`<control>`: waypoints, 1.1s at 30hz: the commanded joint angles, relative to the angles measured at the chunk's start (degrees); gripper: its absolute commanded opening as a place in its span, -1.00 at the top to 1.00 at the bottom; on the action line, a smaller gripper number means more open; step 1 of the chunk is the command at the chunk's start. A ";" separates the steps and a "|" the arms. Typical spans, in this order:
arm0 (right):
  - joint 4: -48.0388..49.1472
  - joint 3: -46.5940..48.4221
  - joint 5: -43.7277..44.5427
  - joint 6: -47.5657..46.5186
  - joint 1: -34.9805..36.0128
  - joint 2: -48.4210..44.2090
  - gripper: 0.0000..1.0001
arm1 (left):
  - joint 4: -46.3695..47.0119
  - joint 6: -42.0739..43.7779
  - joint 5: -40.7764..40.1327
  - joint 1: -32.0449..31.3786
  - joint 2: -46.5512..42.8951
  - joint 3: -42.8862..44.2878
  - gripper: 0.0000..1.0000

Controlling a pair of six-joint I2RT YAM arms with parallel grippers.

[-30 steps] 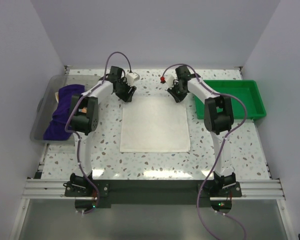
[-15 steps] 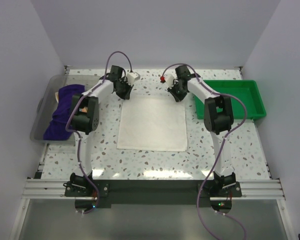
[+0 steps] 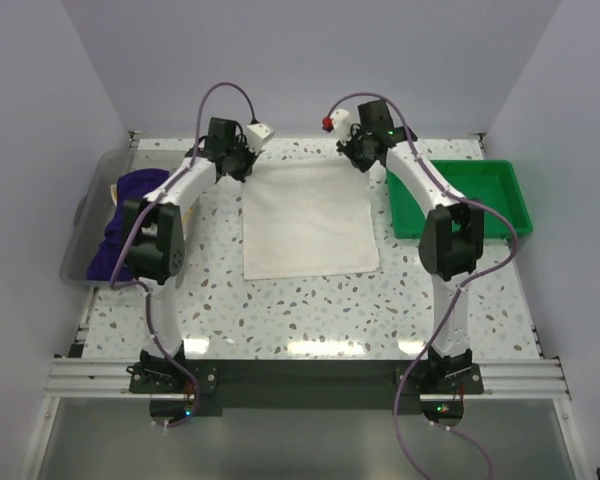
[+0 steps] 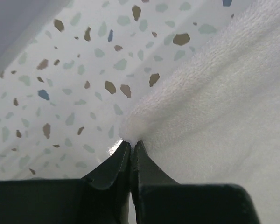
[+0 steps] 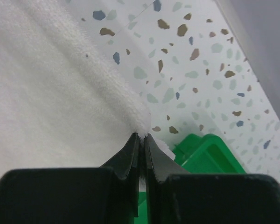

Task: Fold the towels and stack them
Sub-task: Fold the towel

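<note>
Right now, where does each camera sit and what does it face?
Top external: above and behind the bases, looking down at the table; left arm, right arm show.
Left wrist: looks past the left gripper, shut on a white towel corner.
Right wrist: past the right gripper pinching another corner, green tray beyond.
All share the towel.

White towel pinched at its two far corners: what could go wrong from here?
1. The left hand and the right hand each pinch only the very tip of a corner of the white towel, so a corner could slip out.
2. The right corner is close to the green tray; the cloth might catch on its rim.
3. If the hands move unevenly, the towel could drag on the table and end up skewed.
</note>
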 commanded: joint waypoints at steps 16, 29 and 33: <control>6.41 -27.15 6.91 7.61 4.43 -45.98 1.00 | 19.32 -10.45 -22.66 -8.22 -46.92 -29.87 1.00; -4.05 -36.58 3.82 10.27 7.25 -67.53 1.00 | 8.25 -16.35 -8.88 -11.66 -70.96 -36.93 1.00; -1.60 -35.08 4.35 9.48 7.16 -63.15 1.00 | 6.66 -17.30 -7.55 -11.66 -64.66 -33.31 1.00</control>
